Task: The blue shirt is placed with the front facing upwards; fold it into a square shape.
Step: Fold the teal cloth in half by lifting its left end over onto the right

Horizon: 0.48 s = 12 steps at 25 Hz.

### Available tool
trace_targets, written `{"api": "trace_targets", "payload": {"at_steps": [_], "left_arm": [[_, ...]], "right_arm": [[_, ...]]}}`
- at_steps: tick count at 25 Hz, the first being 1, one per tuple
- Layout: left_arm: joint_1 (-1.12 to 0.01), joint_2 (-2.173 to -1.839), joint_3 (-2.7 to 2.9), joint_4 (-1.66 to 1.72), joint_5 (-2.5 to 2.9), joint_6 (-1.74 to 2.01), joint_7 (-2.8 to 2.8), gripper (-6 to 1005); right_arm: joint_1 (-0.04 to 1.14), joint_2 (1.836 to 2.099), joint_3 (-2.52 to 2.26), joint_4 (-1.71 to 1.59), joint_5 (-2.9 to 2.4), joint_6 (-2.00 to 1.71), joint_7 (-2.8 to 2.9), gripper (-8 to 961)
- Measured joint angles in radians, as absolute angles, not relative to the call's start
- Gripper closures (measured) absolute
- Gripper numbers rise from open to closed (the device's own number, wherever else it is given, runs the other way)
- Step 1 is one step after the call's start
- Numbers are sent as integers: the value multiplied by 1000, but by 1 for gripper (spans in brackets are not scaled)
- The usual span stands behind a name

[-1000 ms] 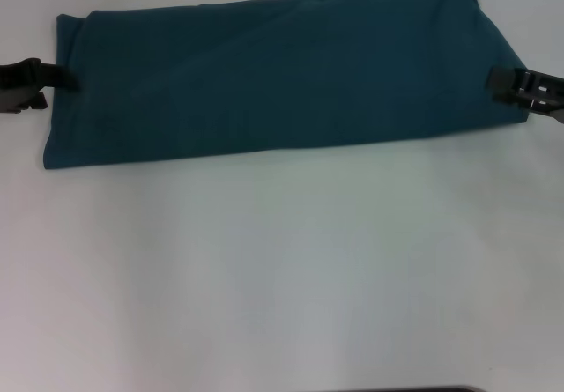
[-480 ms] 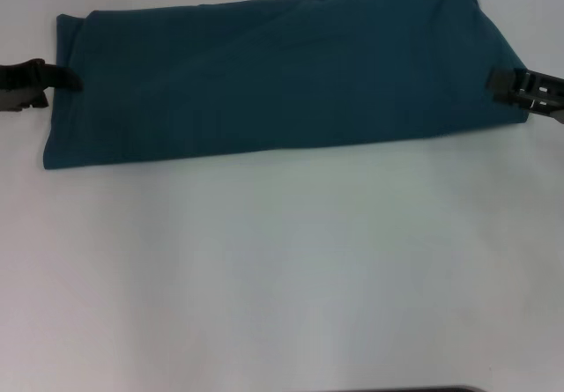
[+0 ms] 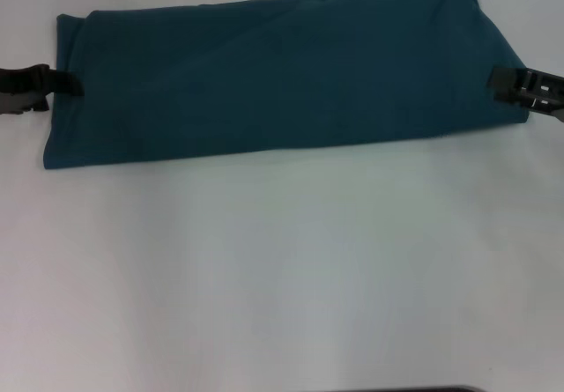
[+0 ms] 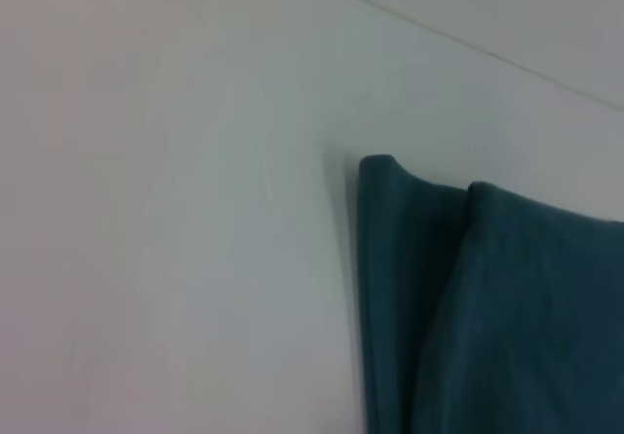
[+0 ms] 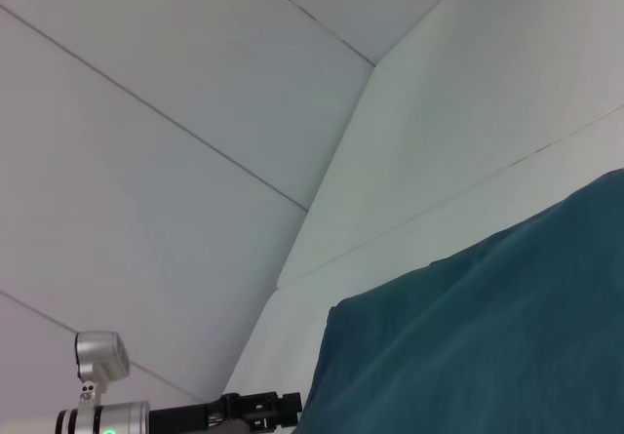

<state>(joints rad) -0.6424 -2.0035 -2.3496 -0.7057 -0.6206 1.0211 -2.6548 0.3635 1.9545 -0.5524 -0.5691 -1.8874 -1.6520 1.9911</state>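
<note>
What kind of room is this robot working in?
Probably a plain lab or test room: a bare white table, white panelled walls behind it, and only the folded blue shirt between the left gripper and right gripper.
</note>
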Motion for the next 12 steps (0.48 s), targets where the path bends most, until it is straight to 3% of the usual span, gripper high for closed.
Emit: {"api": "trace_targets", "payload": {"at_steps": [12], "left_arm": [[-656, -2009, -2351, -694, -616, 1042, -2655, 356]], "right_arm": [[360, 1954, -546, -569, -1888, -1652, 1991, 53]]}}
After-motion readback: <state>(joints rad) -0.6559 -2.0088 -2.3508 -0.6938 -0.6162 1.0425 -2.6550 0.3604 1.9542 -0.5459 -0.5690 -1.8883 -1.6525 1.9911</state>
